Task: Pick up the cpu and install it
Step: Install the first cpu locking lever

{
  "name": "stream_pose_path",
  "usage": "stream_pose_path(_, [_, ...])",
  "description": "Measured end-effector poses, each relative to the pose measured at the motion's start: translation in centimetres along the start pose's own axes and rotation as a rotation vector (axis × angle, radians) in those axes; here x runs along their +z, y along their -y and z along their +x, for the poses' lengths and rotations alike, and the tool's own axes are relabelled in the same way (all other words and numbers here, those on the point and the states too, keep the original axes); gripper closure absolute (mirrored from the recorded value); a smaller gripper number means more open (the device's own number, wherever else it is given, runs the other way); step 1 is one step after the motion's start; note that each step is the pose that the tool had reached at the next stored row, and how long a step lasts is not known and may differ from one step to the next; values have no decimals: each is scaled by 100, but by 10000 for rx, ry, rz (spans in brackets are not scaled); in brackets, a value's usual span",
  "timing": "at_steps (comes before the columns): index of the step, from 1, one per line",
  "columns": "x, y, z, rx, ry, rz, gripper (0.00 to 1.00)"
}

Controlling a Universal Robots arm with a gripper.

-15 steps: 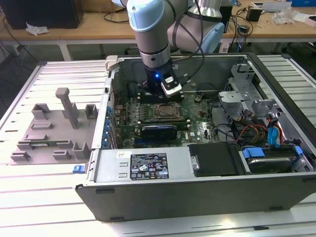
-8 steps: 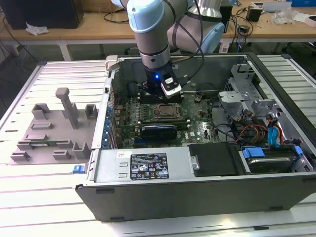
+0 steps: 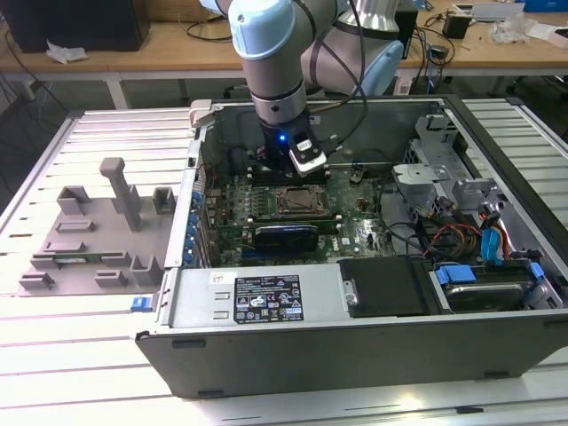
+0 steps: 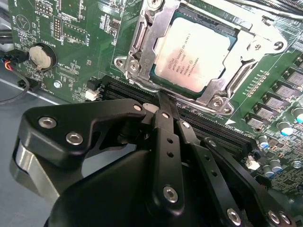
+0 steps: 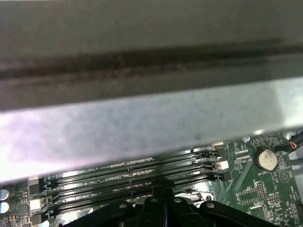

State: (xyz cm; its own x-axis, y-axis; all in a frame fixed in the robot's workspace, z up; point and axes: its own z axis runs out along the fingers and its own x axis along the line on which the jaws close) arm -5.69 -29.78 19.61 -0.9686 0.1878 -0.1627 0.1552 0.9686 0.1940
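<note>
CPU [image 3: 299,201], exterior view: seated in the motherboard [image 3: 293,213] socket inside the case [image 3: 373,355], just below my claw [image 3: 282,165]; second wrist view: chip [image 4: 195,55] in its metal frame [image 4: 142,47] beyond my pressed-together, empty fingers [image 4: 164,106]; first wrist view: memory slots [image 5: 132,177].

cpu [image 4: 196,56]: several lines of fine dark print are seen on the silvery top; none can be read.
Black label [image 3: 267,299]: white print and small symbols are carried, on the case's [image 3: 373,355] inner cover; illegible.
White sticker [image 3: 217,279]: faint marks, just beside the black label; unreadable.
Motherboard [image 4: 75,28]: tiny white lettering is scattered over the green; a white triangle mark is made out.
</note>
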Motion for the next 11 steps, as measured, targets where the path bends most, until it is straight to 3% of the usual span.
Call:
stream_pose_path(8, [-94,-19,-16,1,-26,29,89])
stream_pose_path(11, [-138,-24,-25,-4,-108,140,89])
